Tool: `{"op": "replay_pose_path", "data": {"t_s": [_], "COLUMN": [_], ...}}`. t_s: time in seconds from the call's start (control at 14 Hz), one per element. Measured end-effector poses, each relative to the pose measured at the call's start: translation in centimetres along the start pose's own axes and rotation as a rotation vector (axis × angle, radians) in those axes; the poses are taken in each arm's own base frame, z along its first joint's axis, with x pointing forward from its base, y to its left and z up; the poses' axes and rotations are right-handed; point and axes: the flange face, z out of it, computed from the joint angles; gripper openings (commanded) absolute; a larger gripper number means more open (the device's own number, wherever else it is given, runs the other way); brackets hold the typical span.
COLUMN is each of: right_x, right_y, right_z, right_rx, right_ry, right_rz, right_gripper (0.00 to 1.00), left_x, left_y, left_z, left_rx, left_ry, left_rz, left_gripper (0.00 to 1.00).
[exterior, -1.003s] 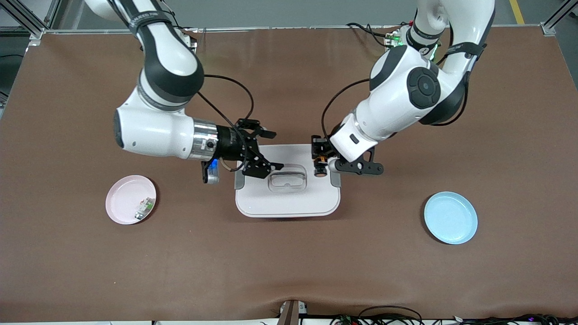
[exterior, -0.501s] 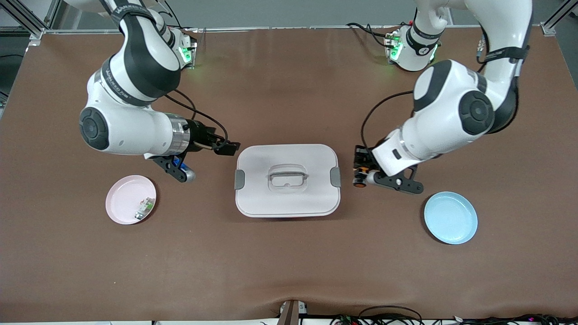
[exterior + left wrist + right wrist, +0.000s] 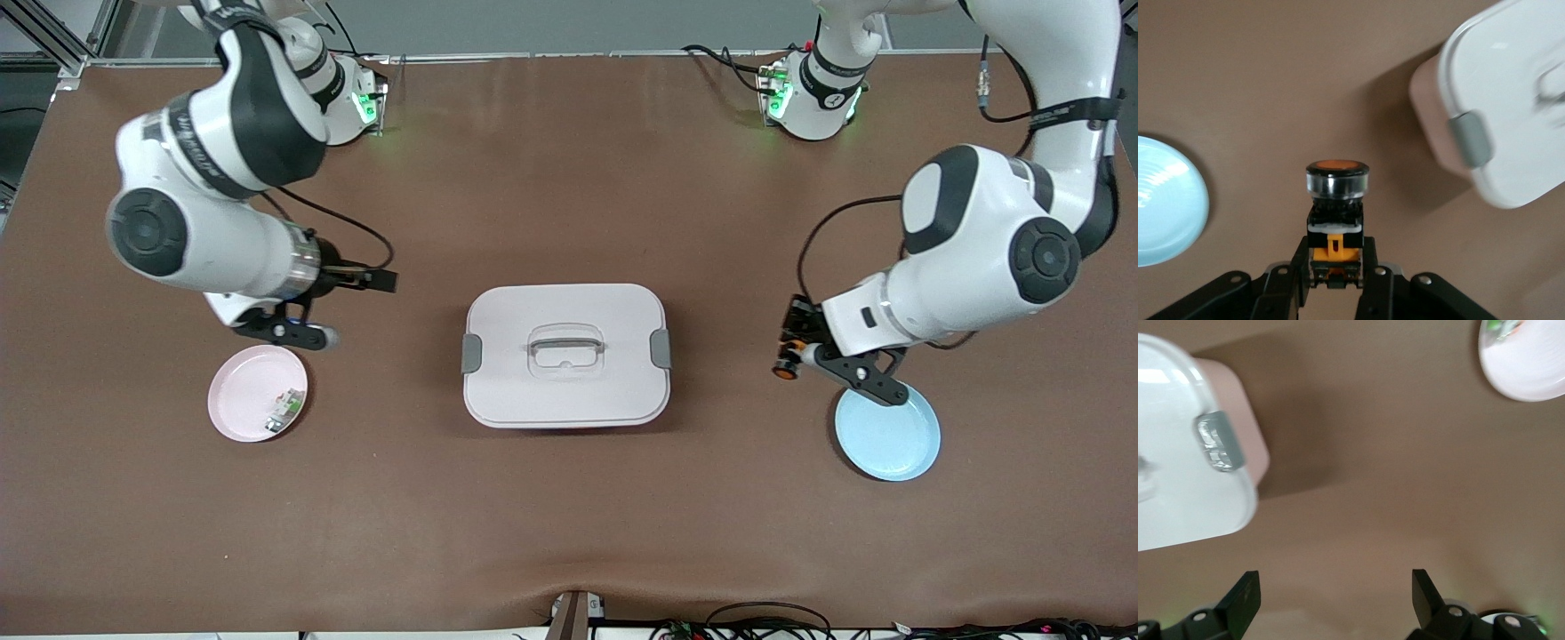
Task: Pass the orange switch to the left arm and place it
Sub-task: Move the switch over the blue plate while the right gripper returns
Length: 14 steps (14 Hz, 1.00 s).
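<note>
Now, left gripper (image 3: 786,348) clamps the orange switch (image 3: 784,371) over the desk (image 3: 569,498); right gripper (image 3: 378,281) hangs wide open, empty.
Black body, orange face, near the blue plate (image 3: 887,429).

The box (image 3: 565,356) stands at table centre as the sole tall obstacle. Toward the right arm's end lies the pink plate (image 3: 253,391), toward the left arm's end the blue plate (image 3: 889,431); bare tabletop (image 3: 569,516) surrounds the box.
</note>
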Motion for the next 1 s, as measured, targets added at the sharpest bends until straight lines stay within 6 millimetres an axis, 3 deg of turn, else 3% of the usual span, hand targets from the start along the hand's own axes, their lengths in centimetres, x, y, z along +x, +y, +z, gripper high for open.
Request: {"op": "replay_pose_path", "data": {"t_s": [0.14,0.5,0.79,1.0], "right_x": [-0.7,-1.6,-1.1,-0.7], "right_y": [3.2,11.2,18.1,21.3], "right_z": [-1.0,-3.3,-4.5,-4.9], "right_rx": [-0.026,-0.004,0.011,0.008], "right_ry": [0.029,0.06,0.079,0.091], "right_rz": [-0.032,-0.111,-0.148,-0.13], "right_gripper": [1.0,1.0,1.0,1.0], "left_x": [-0.5,-0.2,-0.8,-2.0], "left_y": [-1.4,-2.5,-7.9,-12.4], "left_z": [0.5,2.4,5.0,7.1], "left_rx": [0.063,0.142,0.162,0.187], "left_ry": [-0.034,-0.079,-0.09,-0.064], "left_rz": [0.068,0.209,0.373,0.486], "left_gripper": [0.0,0.0,0.0,0.0]}}
